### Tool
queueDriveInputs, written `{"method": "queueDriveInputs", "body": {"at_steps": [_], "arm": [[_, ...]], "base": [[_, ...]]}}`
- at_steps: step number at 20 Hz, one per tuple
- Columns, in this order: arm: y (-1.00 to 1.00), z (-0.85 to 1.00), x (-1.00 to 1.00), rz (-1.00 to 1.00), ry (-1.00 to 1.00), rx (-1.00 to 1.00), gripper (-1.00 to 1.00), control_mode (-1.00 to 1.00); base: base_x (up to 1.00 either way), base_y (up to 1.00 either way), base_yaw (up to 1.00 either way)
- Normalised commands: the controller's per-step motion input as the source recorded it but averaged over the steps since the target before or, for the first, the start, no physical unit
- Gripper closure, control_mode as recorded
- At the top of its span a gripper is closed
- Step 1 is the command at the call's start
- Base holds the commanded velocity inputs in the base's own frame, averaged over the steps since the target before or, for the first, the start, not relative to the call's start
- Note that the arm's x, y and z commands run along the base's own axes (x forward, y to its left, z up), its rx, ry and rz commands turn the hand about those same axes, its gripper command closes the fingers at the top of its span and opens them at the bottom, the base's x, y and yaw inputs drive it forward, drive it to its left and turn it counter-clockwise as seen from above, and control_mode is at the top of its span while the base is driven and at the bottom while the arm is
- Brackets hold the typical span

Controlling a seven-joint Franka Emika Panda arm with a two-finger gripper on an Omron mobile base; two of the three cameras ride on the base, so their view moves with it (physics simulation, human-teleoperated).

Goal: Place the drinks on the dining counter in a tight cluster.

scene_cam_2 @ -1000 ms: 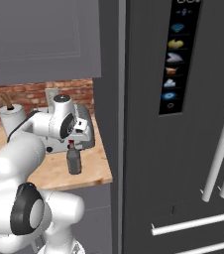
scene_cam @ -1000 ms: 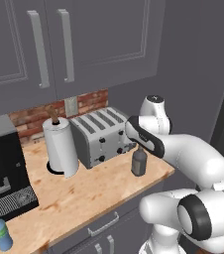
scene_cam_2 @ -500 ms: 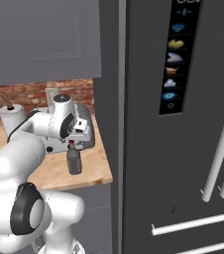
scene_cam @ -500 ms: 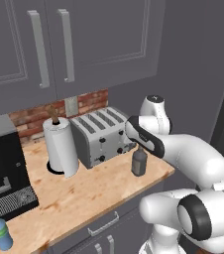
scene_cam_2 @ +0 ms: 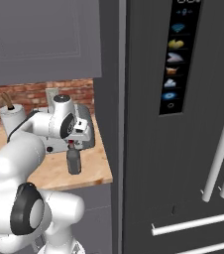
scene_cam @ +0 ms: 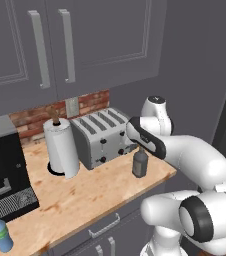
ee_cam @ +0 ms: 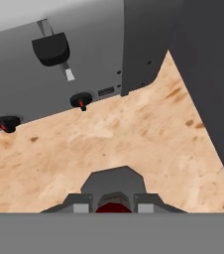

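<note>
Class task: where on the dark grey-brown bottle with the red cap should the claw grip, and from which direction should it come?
Grip the narrow neck just under the red cap of the dark grey-brown bottle, coming from above: it stands upright and its neck is slimmer than its body, as the claw does now.

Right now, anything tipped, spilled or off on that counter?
Nothing stands out. The dark bottle stands upright with the gripper shut on its cap; the blue bottle also stands upright near the wood counter front edge.

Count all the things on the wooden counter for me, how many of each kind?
Bottles: 2, dark bottle and blue bottle
Toasters: 1, toaster
Paper towel rolls: 1, paper towel roll
Coffee machines: 1, coffee machine
Total: 5
</note>
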Motion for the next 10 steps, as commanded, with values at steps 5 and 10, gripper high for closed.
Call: {"method": "queueDriveInputs", "body": {"at_steps": [5,10], "arm": [[0.0,0.0,-0.06,0.0,-0.02,0.0,1.0,-1.0],[0.0,0.24,-0.73,0.0,-0.13,0.02,1.0,-1.0]], "base": [[0.0,0.0,0.0],[0.0,0.0,0.0]]}}
